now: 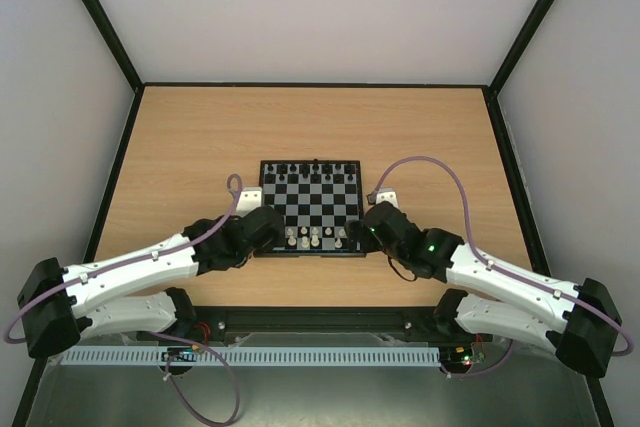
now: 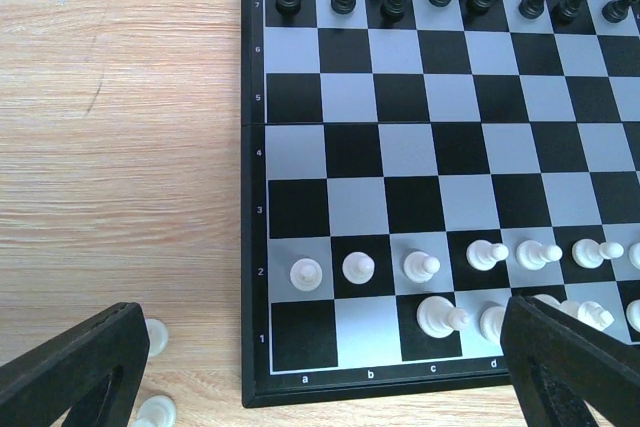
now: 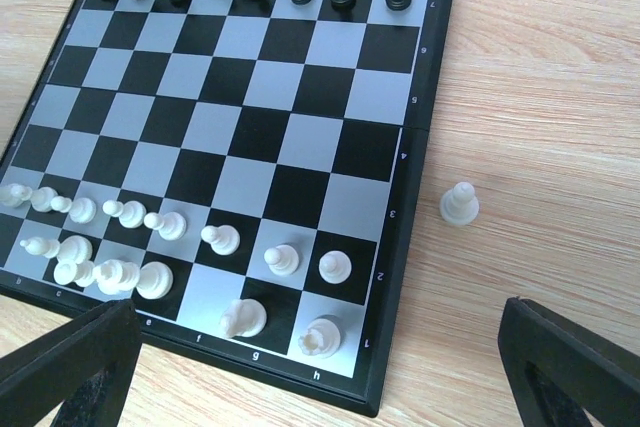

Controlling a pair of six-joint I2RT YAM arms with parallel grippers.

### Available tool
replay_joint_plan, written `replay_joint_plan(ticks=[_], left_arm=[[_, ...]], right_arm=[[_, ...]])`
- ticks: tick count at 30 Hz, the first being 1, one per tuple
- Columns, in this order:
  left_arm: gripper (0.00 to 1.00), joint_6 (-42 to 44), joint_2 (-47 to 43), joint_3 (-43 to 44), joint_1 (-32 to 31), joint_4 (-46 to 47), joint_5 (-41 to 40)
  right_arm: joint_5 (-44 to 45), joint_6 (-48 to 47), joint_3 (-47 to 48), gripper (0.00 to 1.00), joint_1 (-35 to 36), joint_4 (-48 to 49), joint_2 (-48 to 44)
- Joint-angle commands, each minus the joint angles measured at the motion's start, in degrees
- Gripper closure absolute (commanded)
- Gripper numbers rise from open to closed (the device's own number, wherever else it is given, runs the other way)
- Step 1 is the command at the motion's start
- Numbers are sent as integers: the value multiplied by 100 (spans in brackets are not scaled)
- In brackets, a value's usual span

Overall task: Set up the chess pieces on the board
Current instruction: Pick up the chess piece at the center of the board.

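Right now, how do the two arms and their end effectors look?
The left arm and right arm have white shells and black joints. The left end effector and right end effector are black, with tapered fingers. A lilac cable loops along each arm. A green light glows on the right arm.

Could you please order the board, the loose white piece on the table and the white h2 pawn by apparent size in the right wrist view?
1. the board
2-3. the loose white piece and the h2 pawn look alike, so I would not rank them.
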Motion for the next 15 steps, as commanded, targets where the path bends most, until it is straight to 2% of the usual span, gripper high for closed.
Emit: replay_joint_plan(ticks=[1,15], left_arm=[[1,39,95,184,51,-32,-114],[1,-117,268,199,363,-110,-340]], right_arm=[[13,-4,-92,1,-27,-82,-155],[214,395,-90,1,-72,-420,-279]])
